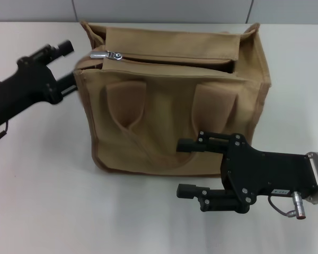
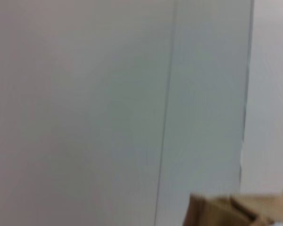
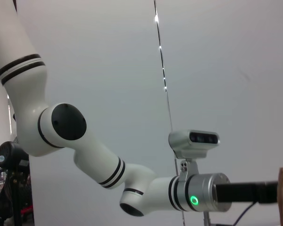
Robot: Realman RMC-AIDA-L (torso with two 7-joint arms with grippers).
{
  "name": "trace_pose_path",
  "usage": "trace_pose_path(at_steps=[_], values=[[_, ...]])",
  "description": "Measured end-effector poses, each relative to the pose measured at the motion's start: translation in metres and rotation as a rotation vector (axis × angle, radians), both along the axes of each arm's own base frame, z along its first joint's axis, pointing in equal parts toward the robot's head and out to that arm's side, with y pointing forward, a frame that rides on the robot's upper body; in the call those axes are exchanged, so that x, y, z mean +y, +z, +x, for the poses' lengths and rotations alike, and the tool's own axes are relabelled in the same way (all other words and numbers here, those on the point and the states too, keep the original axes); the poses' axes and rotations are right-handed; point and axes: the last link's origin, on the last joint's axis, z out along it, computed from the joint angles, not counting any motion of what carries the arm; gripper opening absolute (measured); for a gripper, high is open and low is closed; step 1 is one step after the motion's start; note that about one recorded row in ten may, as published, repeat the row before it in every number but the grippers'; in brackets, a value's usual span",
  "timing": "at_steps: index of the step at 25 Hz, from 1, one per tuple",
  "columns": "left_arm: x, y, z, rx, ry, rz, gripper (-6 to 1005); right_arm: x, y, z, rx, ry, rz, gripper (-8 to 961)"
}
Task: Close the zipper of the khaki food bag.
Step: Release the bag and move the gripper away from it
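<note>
- Standing mid-table, the khaki food bag [image 1: 175,106] has its zipper [image 1: 112,54] slider at the far-left end.
- Left gripper [image 1: 70,63], jaws spread, sits beside that corner; you risk shoving the bag.
- Right gripper [image 1: 188,168], spread, near front: unbraced fabric may bunch.

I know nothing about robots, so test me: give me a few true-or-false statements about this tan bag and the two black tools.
1. The boxy tan canvas bag stands upright on the white table. True.
2. The silver metal zipper slider sits at the bag's right end. False: it is at the left end.
3. The right tool is open, in front of the bag. True.
4. The left tool holds the slider. False: it is beside the bag's left edge, off the slider.
</note>
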Motion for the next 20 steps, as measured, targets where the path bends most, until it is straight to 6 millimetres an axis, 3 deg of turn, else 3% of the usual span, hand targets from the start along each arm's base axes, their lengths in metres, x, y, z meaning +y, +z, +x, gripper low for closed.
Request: trace_pose_path(at_steps=[15,20], values=[[-0.008,0.005,-0.002,-0.040,-0.004,0.023,699,0.000,-0.001,0.003,-0.007,-0.009,0.012,730],[-0.012,-0.004,-0.002,0.009,-0.032,-0.006,688,0.000,0.000,0.001,0.016,0.001,0.055,730]])
